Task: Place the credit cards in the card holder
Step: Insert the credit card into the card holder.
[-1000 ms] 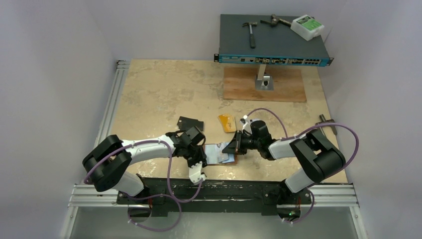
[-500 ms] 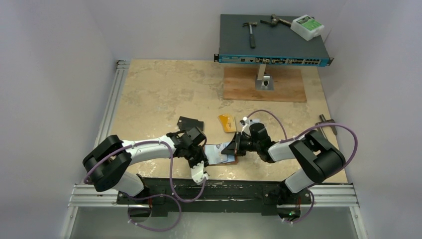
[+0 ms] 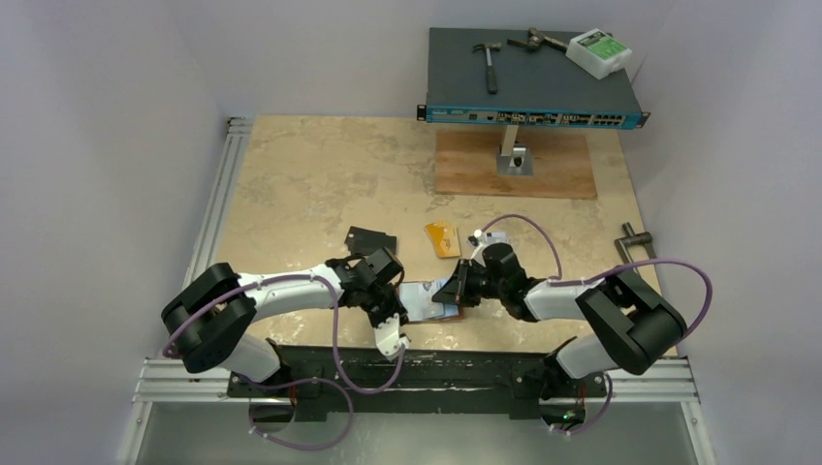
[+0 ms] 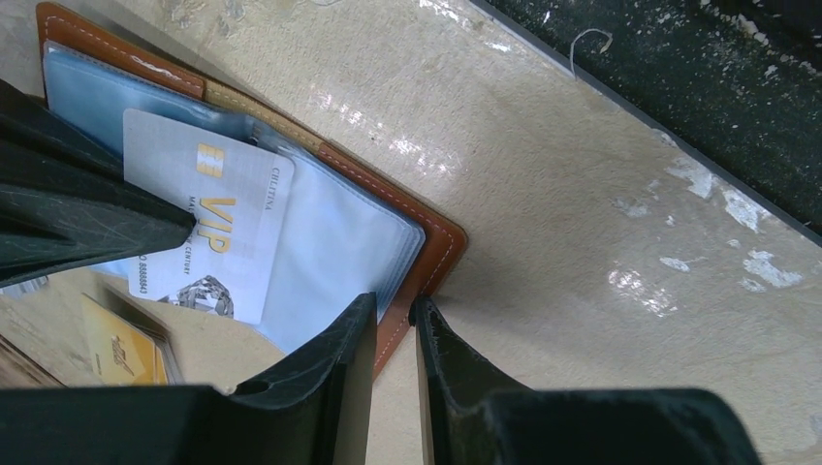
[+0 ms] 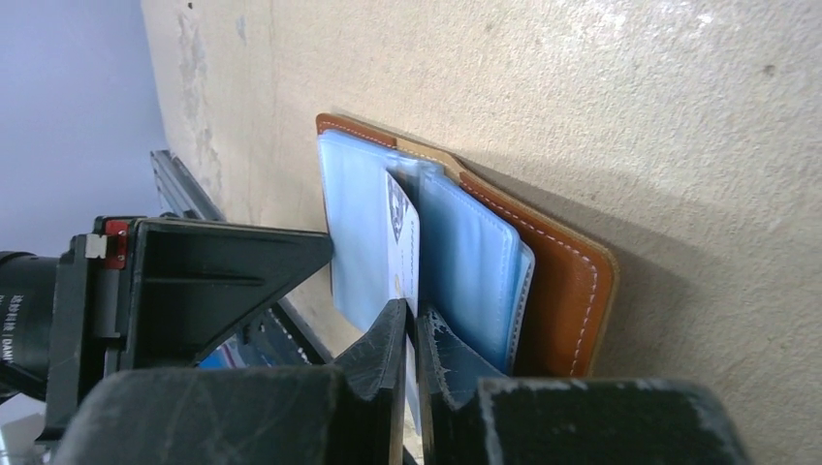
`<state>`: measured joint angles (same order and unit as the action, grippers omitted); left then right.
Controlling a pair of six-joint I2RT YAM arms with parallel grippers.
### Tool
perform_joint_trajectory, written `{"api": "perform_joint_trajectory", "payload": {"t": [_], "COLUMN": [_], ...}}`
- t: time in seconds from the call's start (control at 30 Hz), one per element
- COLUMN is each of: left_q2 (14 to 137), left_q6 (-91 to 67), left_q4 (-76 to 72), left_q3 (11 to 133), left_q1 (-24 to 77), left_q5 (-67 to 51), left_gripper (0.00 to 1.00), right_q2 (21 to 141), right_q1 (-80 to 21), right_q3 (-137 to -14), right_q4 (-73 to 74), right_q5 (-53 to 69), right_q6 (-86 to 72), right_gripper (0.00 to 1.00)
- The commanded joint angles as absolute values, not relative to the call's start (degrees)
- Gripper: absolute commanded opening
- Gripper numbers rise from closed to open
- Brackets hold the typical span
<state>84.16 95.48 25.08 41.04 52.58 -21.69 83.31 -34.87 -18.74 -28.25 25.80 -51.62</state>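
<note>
Near the front edge of the table (image 3: 320, 174), my left gripper (image 4: 395, 308) is clamped on the brown leather edge of the open card holder (image 4: 441, 242). My right gripper (image 5: 412, 315) pinches a silvery white card (image 4: 218, 228) set among the holder's blue sleeves. Beyond them lie a gold-orange card (image 3: 441, 238) and a black card (image 3: 371, 238).

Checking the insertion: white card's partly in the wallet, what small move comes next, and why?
Probably push the white card deeper into the blue sleeve: the right fingers grip its end, part of it sticks out, and the left fingers pinch the brown edge of the card holder, steadying it.
</note>
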Motion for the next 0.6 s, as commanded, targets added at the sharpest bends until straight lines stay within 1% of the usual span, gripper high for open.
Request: {"api": "perform_joint_trajectory", "payload": {"t": [0.0, 0.1, 0.13, 0.17, 0.3, 0.37, 0.43, 0.5, 0.57], "left_q2": [84.1, 84.2, 84.1, 84.1, 84.1, 84.1, 84.1, 84.2, 84.1], "left_q6": [93.4, 93.3, 93.3, 93.2, 93.1, 93.0, 93.0, 93.0, 92.9], "left_q4": [26.3, 26.2, 26.2, 26.1, 26.1, 26.1, 26.0, 25.9, 25.8], "left_q3": [42.9, 42.9, 42.9, 43.0, 42.9, 42.9, 42.8, 42.8, 42.8], "left_q1": [53.3, 53.5, 53.5, 53.6, 53.5, 53.6, 53.6, 53.6, 53.6], "left_q5": [-23.0, -23.0, -22.9, -22.9, -22.9, -22.9, -22.9, -22.9, -22.9], "left_gripper": [0.20, 0.20, 0.20, 0.20, 0.20, 0.20, 0.20, 0.20, 0.20], "right_q2": [83.6, 85.0, 85.2, 85.3, 85.0, 84.5, 83.7, 83.0, 82.5], "right_q1": [-36.1, -36.8, -37.0, -37.2, -37.4, -37.6, -38.0, -38.7, -39.6], "right_q3": [-18.9, -19.7, -19.9, -20.1, -20.8, -21.2, -21.8, -22.7, -23.5], "right_q4": [-22.2, -22.5, -22.4, -22.2, -20.6, -19.0, -16.8, -14.3, -12.6], "right_q5": [19.6, 20.0, 20.0, 19.9, 19.0, 17.9, 16.4, 15.0, 13.7], "right_q6": [-50.7, -50.6, -50.6, -50.5, -50.1, -49.9, -49.5, -49.0, -48.6], "right_gripper": [0.06, 0.07, 0.09, 0.14, 0.23, 0.35, 0.42, 0.47, 0.47]}}
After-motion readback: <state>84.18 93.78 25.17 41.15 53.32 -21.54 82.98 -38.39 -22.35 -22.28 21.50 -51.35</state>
